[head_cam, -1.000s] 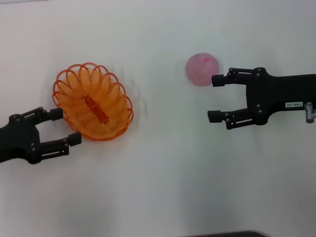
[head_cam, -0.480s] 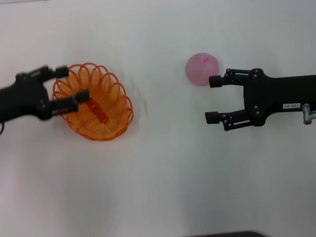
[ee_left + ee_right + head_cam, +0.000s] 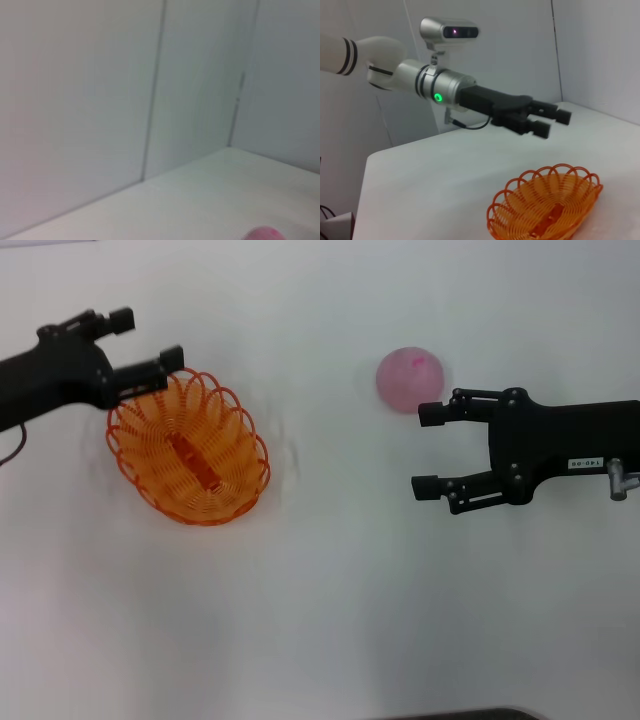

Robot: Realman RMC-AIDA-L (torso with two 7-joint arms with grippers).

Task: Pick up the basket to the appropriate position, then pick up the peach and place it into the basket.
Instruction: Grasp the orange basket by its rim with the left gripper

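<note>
Above the basket rim, left gripper spread, empty; right gripper wide beside the peach.

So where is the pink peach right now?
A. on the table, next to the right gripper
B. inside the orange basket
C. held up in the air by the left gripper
A: the peach sits on the white table just beside the open right gripper, while the basket holds no fruit.

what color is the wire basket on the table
Orange, with looped wire and a scalloped rim; the basket shows best in the head view.
</note>
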